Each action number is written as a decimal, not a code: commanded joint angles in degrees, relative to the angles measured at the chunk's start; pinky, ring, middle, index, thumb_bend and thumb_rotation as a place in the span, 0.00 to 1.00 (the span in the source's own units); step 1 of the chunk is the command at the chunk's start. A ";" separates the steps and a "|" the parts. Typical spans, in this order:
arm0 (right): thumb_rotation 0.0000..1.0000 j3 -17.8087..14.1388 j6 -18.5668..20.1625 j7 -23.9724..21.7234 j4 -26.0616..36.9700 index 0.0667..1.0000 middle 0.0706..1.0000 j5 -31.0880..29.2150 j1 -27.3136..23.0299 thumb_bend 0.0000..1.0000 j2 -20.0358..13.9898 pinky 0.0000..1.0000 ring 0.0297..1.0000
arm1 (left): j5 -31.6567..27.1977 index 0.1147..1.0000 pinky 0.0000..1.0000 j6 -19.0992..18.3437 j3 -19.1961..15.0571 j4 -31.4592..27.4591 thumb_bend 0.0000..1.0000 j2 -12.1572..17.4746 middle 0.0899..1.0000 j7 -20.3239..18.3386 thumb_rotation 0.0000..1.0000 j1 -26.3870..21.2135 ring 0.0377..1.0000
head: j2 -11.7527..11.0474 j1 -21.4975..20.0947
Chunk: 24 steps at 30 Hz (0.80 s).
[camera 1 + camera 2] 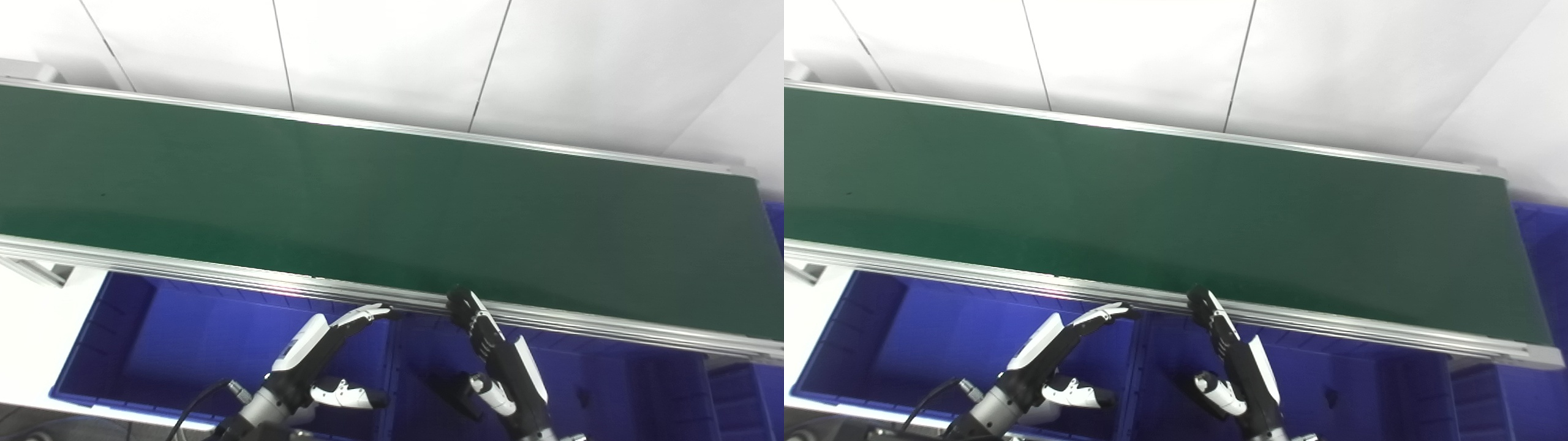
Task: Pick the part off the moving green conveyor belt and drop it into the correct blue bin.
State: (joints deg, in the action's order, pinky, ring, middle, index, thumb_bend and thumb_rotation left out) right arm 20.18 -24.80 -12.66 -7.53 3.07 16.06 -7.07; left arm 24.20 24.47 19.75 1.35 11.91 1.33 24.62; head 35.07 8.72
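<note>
The green conveyor belt [380, 202] runs across the view and carries no part that I can see. My left hand [324, 358] is open and empty, held over the left blue bin [184, 343], its fingers stretched toward the belt's near rail. My right hand [499, 361] is open and empty over the middle blue bin [429, 361], fingertips up by the rail. In the right eye view the left hand [1053, 358] and the right hand [1234, 361] stand the same way.
The belt's aluminium near rail [245, 278] runs just above both hands. Another blue bin [735, 398] sits at the lower right, and a blue bin edge [775, 226] shows past the belt's right end. White wall panels stand behind the belt.
</note>
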 commanded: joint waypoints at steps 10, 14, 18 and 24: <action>0.80 3.60 -2.13 4.14 -0.21 0.90 0.90 2.56 -1.47 0.91 0.17 0.81 0.89 | -5.16 0.84 0.97 2.44 3.89 -0.27 0.91 4.41 0.92 1.40 0.87 -0.98 0.95 | -0.64 -5.31; 0.80 4.23 -2.13 4.88 -0.17 0.90 0.90 2.39 -1.64 0.92 -0.24 0.81 0.88 | -6.39 0.85 0.97 2.45 5.40 -0.22 0.92 5.20 0.93 2.55 0.89 -1.35 0.96 | -0.69 -4.74; 0.80 4.39 -2.13 4.91 0.09 0.90 0.91 1.89 -1.73 0.92 -0.86 0.81 0.89 | -6.71 0.86 0.97 2.45 6.57 -0.09 0.91 5.41 0.93 3.55 0.89 -1.72 0.96 | -0.27 -3.02; 0.79 3.43 -2.13 3.89 0.94 0.91 0.91 -0.03 -1.45 0.91 -1.64 0.83 0.90 | -6.72 0.86 0.93 2.42 6.73 -1.74 0.92 4.39 0.93 2.83 0.89 -1.42 0.96 | 2.39 1.76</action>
State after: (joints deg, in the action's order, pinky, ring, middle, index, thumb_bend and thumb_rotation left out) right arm 24.04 -25.00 -8.40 -8.20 4.37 14.47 -8.51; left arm 17.97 24.73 26.70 1.75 16.64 3.70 23.02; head 37.52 10.44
